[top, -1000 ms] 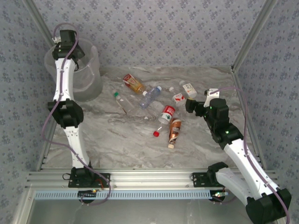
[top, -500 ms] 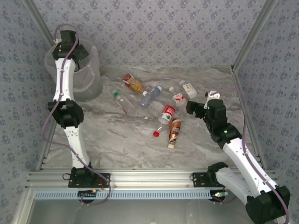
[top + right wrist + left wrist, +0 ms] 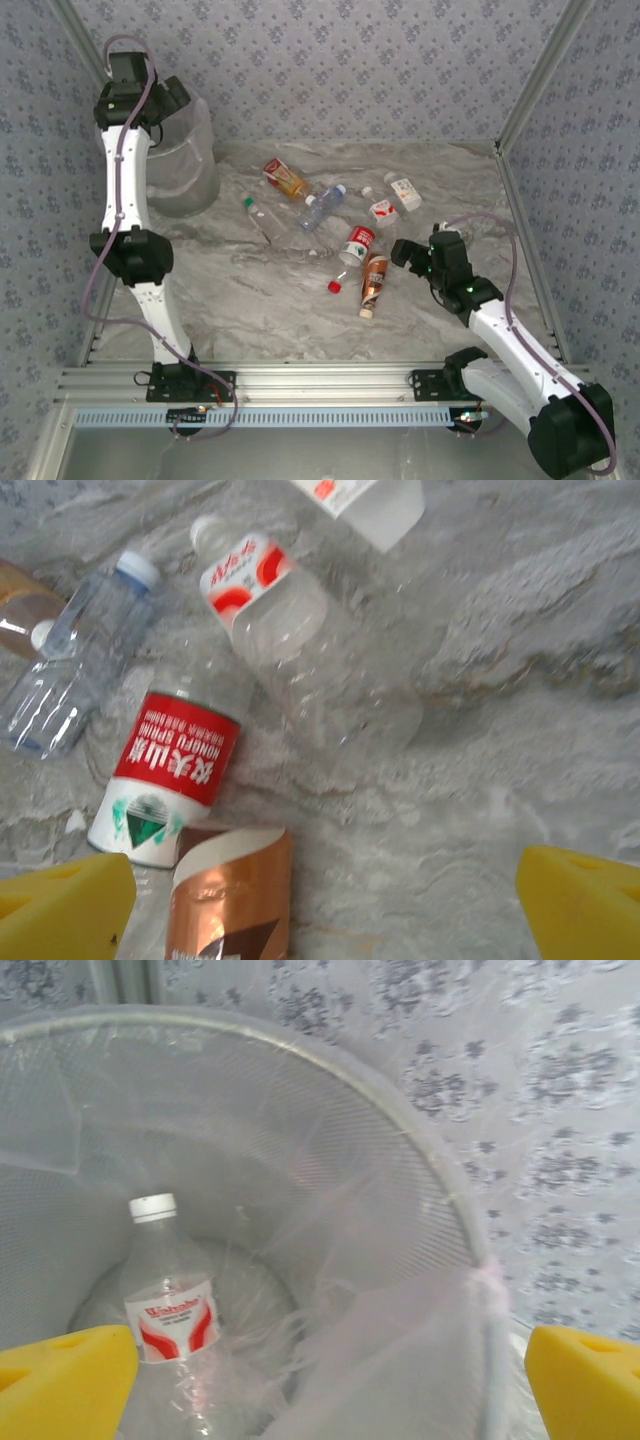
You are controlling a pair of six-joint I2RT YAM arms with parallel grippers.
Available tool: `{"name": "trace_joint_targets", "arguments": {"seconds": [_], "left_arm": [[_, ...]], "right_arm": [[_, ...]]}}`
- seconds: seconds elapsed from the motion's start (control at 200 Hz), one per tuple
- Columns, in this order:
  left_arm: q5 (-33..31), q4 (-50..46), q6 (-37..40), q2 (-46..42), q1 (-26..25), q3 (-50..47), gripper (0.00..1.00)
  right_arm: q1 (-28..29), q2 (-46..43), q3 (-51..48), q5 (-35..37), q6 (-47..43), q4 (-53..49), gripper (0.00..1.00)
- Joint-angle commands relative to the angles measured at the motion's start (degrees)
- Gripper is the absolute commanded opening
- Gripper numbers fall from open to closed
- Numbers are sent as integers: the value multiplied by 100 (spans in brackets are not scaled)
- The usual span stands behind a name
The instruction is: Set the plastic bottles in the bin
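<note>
left gripper (image 3: 320, 1385) spread wide, empty, over the bin (image 3: 430, 1160) — one bottle (image 3: 170, 1300) inside; right gripper (image 3: 325, 905) spread wide, empty, above bottles (image 3: 175, 750).

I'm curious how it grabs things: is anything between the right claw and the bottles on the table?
Nothing visible does. The open right gripper hovers over the table, and the red-labelled bottle and brown-labelled bottle lie uncovered below it.

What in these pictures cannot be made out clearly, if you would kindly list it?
- Left wrist view: the lower part of the white-capped clear plastic bottle inside the round translucent bin is lost in bag-liner folds at the bottom edge.
- Top external view: the left arm covers much of the bin's inside.
- Right wrist view: the bottom edge cuts off the brown-labelled bottle.
</note>
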Motion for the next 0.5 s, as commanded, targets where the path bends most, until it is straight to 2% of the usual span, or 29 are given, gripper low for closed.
{"name": "trace_joint_targets", "arguments": {"seconds": [0.0,0.185,0.355,0.495], "left_arm": [[489,321,82,-428,-56,-310,99],[581,1061,-3,-1375,-218,-1589,100],[611,2224,-315,-2585,-360,-3590,99],[805,2602,-497,-3211,-377,-4523,99]], "right_arm": [[295,-21,-118,38,501,-350,100],[1039,-29,-394,113,937,-514,98],[1970,-52,-499,959,1468,-852,98],[2461,53,-510,1207,1601,-944,97]]}}
